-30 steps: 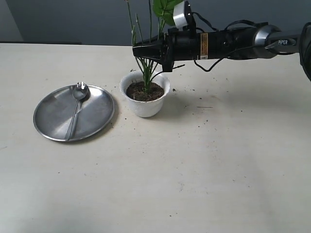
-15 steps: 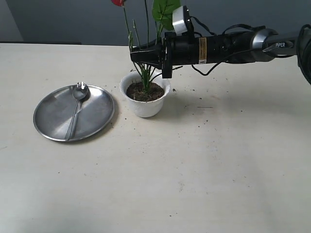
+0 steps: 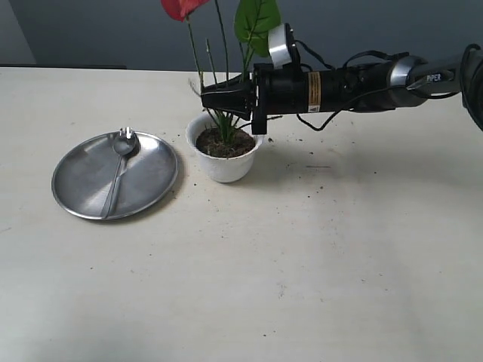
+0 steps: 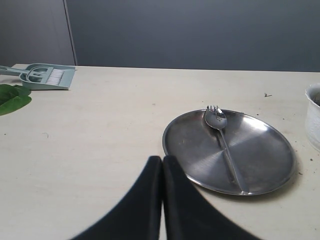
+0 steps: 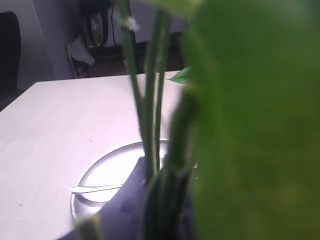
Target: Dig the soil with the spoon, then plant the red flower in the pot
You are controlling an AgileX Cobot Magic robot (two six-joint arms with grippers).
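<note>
Pot point(image 3: 224, 162): white, far-centre on counter point(image 3: 302, 264), filled with soil point(image 3: 225, 143); flower point(image 3: 181, 7) upright, stem ends apparently in the soil; right tool point(image 3: 207, 96) clamped on the stems just above the pot; spoon point(image 3: 121, 162) on plate point(image 3: 83, 181), left of pot; left tool point(image 4: 162, 170) pressed together, holding nothing.

Right gripper point(image 3: 213, 98) is dropping toward the pot point(image 3: 225, 167), pulling the red flower point(image 3: 183, 7) down into frame.
</note>
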